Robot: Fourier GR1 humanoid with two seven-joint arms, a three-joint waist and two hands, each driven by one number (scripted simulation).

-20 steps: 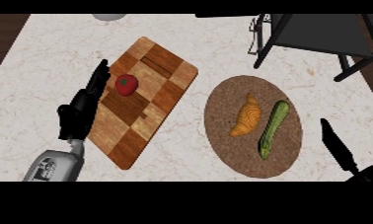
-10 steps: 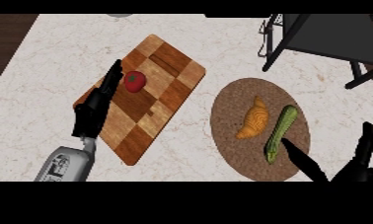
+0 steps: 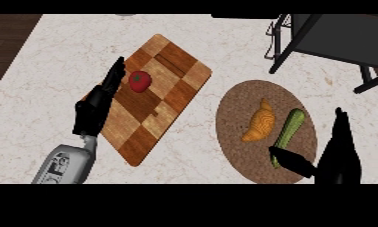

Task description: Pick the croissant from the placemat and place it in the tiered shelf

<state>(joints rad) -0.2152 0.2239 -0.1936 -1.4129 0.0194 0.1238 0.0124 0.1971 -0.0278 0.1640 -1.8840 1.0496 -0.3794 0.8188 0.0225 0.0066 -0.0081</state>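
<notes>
Head view: croissant point(image 3: 260, 126) lies on the placemat point(image 3: 238, 121), long axis about 1 to 7 o'clock, just left of a courgette point(image 3: 286, 134). Right hand point(image 3: 334, 157), spread wide and empty, sits at its 4 o'clock, nearer than the open left hand point(image 3: 96, 108). Shelf point(image 3: 332, 36) is at 1 o'clock.
</notes>
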